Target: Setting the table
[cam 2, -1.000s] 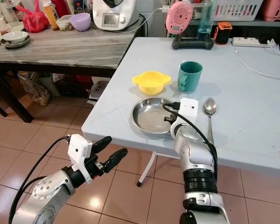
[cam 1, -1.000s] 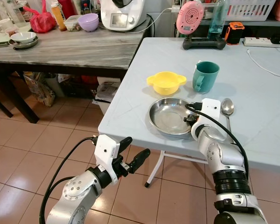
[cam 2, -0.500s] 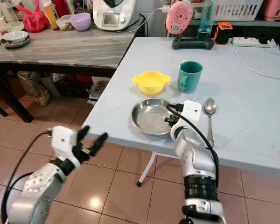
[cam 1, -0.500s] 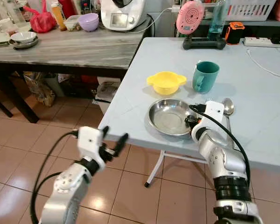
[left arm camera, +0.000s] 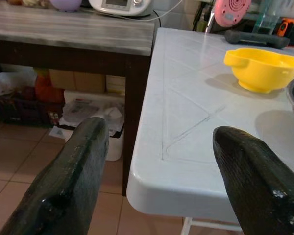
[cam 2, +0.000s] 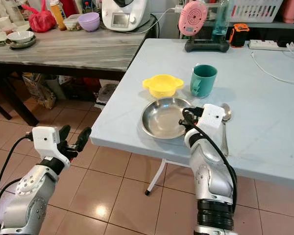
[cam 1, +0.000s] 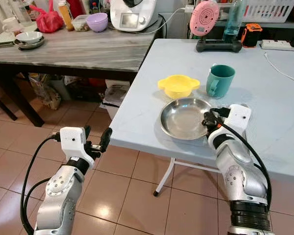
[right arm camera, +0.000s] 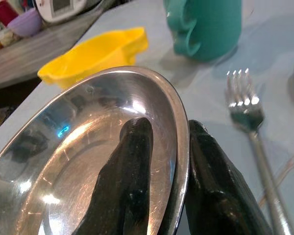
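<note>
My left gripper point(cam 1: 95, 143) hangs spread wide and empty off the near-left corner of the table point(cam 1: 284, 98), well apart from everything laid there. Further right, my right gripper point(right arm camera: 161, 161) pinches the right rim of the plate point(cam 1: 182, 117), one finger inside, one outside. The fork point(right arm camera: 252, 132) lies just beyond that outer finger, its long axis running toward the cup point(cam 1: 219, 81). The bowl point(cam 1: 177, 85) sits behind the plate.
</note>
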{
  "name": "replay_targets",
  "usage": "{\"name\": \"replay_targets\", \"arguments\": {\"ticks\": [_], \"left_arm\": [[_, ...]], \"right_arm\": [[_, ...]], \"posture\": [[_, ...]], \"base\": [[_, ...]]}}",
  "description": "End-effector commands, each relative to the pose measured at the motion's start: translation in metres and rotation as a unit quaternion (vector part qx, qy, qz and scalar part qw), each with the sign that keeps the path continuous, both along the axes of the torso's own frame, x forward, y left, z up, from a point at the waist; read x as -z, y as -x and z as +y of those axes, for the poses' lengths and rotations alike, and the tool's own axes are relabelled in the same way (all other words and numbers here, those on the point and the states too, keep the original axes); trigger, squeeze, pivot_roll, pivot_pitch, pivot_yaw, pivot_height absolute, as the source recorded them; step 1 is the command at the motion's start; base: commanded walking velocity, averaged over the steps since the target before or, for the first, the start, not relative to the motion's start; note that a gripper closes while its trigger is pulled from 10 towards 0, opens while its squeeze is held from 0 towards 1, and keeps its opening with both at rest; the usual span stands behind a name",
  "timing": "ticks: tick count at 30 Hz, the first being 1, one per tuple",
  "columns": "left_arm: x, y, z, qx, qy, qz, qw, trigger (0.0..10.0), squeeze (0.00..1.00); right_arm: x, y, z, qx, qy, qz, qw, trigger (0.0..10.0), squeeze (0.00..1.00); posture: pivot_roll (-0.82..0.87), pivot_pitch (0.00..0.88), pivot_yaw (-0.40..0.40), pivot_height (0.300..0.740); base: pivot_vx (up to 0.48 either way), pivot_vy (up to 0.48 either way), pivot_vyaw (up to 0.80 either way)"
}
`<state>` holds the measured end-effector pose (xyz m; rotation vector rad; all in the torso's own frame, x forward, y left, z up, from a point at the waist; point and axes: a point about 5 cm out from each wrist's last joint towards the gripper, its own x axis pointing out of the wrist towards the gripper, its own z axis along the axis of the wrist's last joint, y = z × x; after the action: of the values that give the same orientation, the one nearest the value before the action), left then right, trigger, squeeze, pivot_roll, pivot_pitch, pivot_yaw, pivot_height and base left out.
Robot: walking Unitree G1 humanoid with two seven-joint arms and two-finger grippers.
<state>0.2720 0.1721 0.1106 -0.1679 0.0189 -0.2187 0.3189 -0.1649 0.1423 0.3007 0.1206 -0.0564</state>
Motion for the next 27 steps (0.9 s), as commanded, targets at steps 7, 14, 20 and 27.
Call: {"name": "replay_targets", "arguments": {"ticks": [7,14,20,27], "left_arm": [[0.0005,-0.0033,0.0028,-0.009,0.004,-0.002,1.000,10.0,0.00],[0.0022,-0.0034,0.0024,-0.009,0.003,0.000,1.000,10.0,0.00],[0.0032,-0.0033,0.0032,-0.009,0.000,0.003,1.000,10.0,0.00],[0.0035,-0.0045,0.0040,-0.009,-0.002,0.003,1.000,10.0,0.00]], "right_arm": [[-0.0065,0.0023,0.0033,-0.007,0.010,-0.022,1.000,10.0,0.00],[-0.0072,0.0020,0.0035,-0.008,0.013,-0.026,1.000,10.0,0.00],[-0.0047,0.0031,0.0038,-0.007,0.016,-0.023,1.000,10.0,0.00],[-0.0059,0.0029,0.0053,-0.009,0.018,-0.027,0.999,10.0,0.00]], "posture": [[-0.11,0.039,0.077,0.740],[-0.11,0.041,0.076,0.740],[-0.11,0.042,0.079,0.740],[-0.11,0.039,0.079,0.740]], "base": [[0.000,0.000,0.00],[0.000,0.000,0.00],[0.000,0.225,0.00],[0.000,0.348,0.00]]}}
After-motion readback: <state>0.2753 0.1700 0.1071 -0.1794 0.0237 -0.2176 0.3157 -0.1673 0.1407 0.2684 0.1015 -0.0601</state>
